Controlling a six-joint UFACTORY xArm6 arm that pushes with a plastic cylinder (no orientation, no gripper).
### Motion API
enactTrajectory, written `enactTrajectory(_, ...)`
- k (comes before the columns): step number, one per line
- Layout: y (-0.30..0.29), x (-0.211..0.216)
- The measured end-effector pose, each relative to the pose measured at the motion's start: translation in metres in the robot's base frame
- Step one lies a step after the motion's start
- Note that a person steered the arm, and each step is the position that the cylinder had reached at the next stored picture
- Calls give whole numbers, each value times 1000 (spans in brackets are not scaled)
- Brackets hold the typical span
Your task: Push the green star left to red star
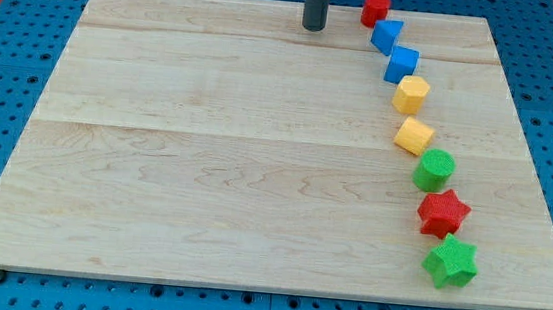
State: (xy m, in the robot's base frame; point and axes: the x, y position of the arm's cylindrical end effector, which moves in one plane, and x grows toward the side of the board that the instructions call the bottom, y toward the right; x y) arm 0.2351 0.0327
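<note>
The green star lies near the board's bottom right, just below and touching the red star. My tip is a dark rod end at the view's top centre, far up and to the left of both stars and touching no block.
A curved line of blocks runs down the right side: a red cylinder, a blue block, a blue cube, a yellow block, another yellow block and a green cylinder. The wooden board sits on a blue pegboard.
</note>
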Motion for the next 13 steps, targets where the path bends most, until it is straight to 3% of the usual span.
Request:
enactTrajectory(2, -2, 1)
enactTrajectory(3, -4, 63)
enactTrajectory(7, 9, 381)
enactTrajectory(8, 44, 384)
enactTrajectory(9, 121, 383)
enactTrajectory(12, 223, 373)
enactTrajectory(13, 199, 368)
